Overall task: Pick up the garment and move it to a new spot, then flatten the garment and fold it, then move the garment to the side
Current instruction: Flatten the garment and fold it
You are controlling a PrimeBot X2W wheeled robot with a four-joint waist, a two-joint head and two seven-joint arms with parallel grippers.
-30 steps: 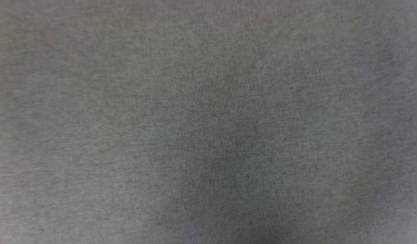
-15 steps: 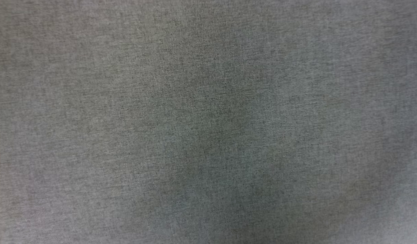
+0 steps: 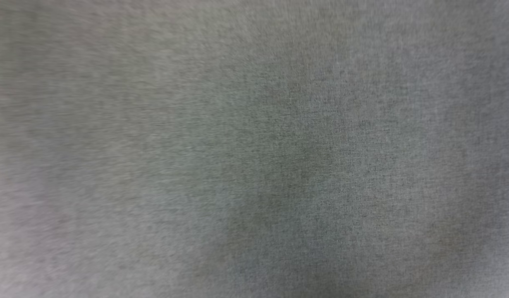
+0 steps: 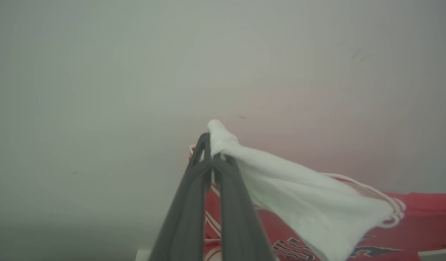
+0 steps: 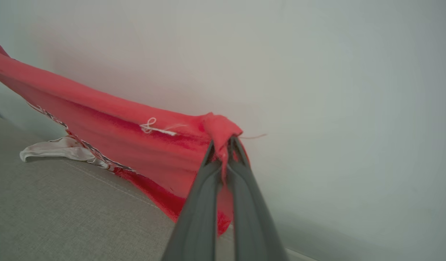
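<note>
Red garment [image 5: 99,123] clamped: L gripper [image 4: 212,154], R gripper [image 5: 224,145].

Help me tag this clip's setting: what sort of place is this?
Probably a home-like room, at a sofa or bed: grey woven upholstery with a stitched seam, a plain pale wall behind it, and a red-and-white jersey shirt held up.

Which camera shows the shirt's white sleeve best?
The left wrist view: the white sleeve hangs close, pinched in the left gripper. The right wrist view has a small white piece far off; the head view, blurry grey fabric.
</note>
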